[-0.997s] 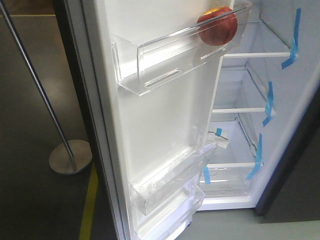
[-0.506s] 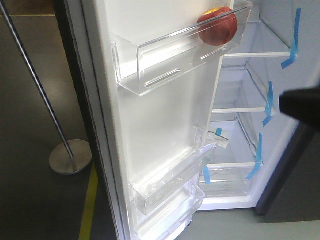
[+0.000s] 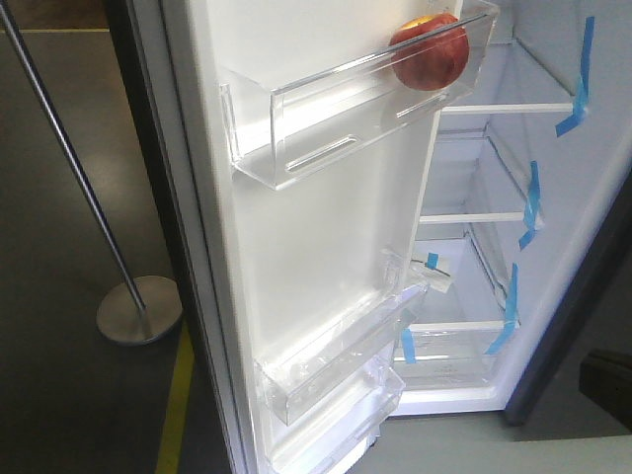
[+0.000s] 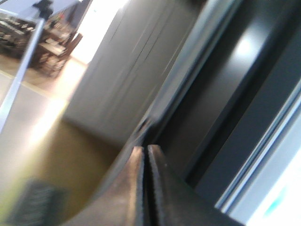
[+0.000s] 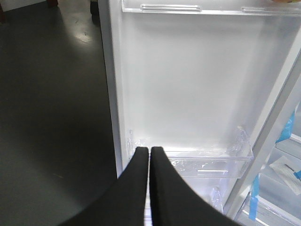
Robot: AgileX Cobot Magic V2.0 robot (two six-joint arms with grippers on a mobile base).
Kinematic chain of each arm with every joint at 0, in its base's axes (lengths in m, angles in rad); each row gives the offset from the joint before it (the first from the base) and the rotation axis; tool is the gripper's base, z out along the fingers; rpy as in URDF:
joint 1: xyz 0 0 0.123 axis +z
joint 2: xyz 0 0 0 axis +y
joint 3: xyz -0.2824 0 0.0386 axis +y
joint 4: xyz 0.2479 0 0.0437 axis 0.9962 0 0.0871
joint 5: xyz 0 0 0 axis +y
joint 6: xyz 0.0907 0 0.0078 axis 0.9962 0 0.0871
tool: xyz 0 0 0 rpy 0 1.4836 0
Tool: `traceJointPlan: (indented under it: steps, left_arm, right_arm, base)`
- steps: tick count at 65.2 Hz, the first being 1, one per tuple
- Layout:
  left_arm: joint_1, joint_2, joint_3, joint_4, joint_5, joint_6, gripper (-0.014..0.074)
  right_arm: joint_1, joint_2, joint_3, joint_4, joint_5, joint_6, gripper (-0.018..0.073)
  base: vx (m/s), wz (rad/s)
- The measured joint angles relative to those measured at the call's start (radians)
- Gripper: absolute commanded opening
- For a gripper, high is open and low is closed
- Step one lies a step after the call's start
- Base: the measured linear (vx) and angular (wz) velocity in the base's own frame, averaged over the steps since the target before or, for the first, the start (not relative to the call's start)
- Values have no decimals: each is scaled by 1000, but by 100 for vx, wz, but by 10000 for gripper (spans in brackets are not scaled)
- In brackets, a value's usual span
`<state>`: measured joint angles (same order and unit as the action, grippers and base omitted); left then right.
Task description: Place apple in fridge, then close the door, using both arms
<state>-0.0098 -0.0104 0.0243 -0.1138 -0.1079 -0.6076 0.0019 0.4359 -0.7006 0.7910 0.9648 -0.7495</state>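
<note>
The red apple (image 3: 430,49) sits in the top clear bin (image 3: 326,123) on the white inner face of the open door (image 3: 326,247). The fridge (image 3: 464,217) stands open to the right, showing white-edged shelves and blue tape. My right gripper (image 5: 150,149) is shut and empty; it faces the door's inner face (image 5: 197,84) above a lower clear bin (image 5: 207,162). A black part of the right arm (image 3: 607,387) shows at the lower right. My left gripper (image 4: 145,149) is shut and empty, next to a dark grey panel (image 4: 235,94); that view is blurred.
A metal pole on a round base (image 3: 138,308) stands on the dark floor left of the door. A yellow floor line (image 3: 176,405) runs beside the door's lower edge. Two more clear bins (image 3: 336,370) hang low on the door.
A black arm part came into view at the right edge mid-height half a second ago and is now lower, at the bottom right. The apple and the door have not moved.
</note>
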Motion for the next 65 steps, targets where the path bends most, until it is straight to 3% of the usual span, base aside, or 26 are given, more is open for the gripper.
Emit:
traceJointPlan:
  steps: [9, 16, 32, 65]
  left_arm:
    - [0, 0, -2, -215, -60, -1, -7]
    - [0, 0, -36, -289, -63, -3, -7]
    - [0, 53, -211, -310, -40, -3, -7]
    - [0, 673, -743, -304, -31, -3, -7]
  right_arm:
    - [0, 0, 3, 0, -2, 9, -4]
    - [0, 0, 3, 0, -2, 15, -4]
    - [0, 0, 3, 0, -2, 15, -4]
    - [0, 0, 3, 0, 14, 15, -4]
  base:
    - [0, 0]
    - [0, 0]
    - [0, 0]
    - [0, 0]
